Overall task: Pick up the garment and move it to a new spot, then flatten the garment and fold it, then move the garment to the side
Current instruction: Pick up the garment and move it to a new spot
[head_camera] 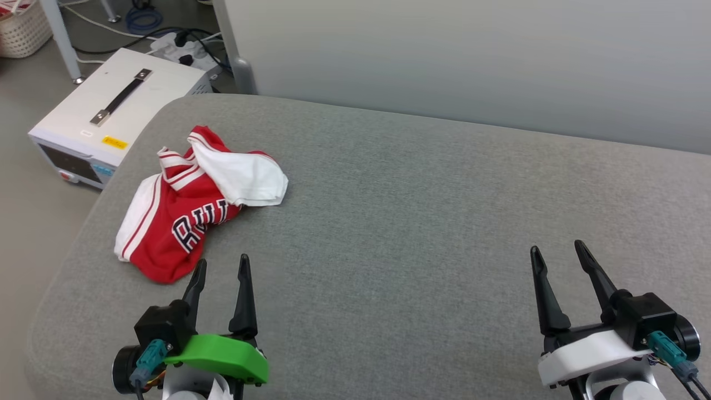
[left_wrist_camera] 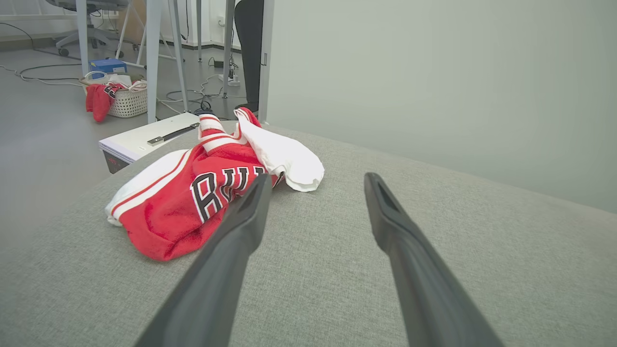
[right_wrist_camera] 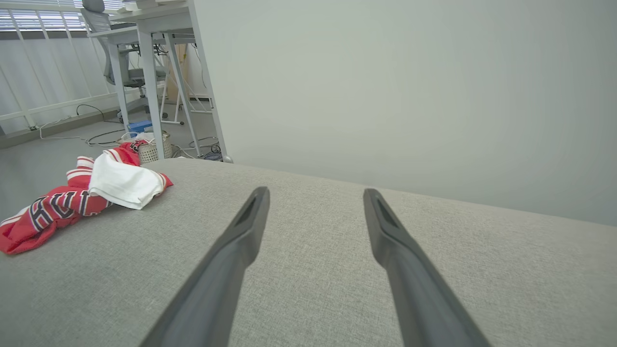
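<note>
In front of you stretches a broad surface (head_camera: 433, 222) covered in grey woven fabric, with soft rounded edges and a rounded corner at your far left. On it, toward that left side and near the edge, you have the garment (head_camera: 186, 214) lying in a crumpled heap. Its red body faces up, with black white-outlined letters partly showing among the folds. One white sleeve is flopped over the heap's right side. Another white part with red stripes runs along its left side, closest to the surface's rim.
</note>
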